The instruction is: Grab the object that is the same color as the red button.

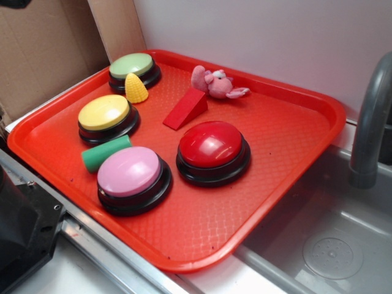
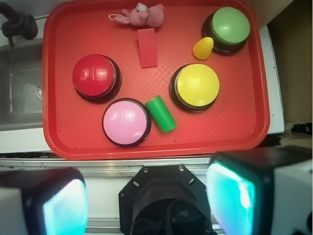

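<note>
Exterior view: the red wedge lies mid-frame on the tray, just above the red button; no pincer visible.

Wrist view: wedge upper centre; pincer spread wide at bottom, presumably poised high to survey.

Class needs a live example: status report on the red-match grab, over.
Pincer open, short of the tray. Red wedge untouched, between red button and pink plush. Plush close behind wedge, approach otherwise clear.
</note>
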`<state>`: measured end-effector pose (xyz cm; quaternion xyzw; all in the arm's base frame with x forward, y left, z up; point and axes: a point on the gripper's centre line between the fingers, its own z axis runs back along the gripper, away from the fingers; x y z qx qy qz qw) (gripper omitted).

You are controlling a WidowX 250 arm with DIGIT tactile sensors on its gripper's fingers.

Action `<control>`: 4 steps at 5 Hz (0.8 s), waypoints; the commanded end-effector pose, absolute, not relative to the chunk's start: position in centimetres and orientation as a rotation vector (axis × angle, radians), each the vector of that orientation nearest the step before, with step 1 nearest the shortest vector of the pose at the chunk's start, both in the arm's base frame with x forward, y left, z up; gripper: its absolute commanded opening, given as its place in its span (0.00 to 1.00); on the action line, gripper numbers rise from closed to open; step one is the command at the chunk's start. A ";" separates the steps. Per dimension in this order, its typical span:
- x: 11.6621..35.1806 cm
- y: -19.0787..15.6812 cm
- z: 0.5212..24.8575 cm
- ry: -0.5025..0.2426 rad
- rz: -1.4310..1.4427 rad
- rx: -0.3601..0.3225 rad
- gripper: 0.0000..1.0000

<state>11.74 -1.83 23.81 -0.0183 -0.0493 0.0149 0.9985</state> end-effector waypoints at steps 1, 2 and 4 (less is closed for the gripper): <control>11.7 -1.8 23.8 -0.099 0.030 -0.037 1.00; 13.7 -1.1 22.9 -0.090 0.046 -0.079 1.00; 21.7 -0.5 18.9 -0.232 0.152 -0.051 1.00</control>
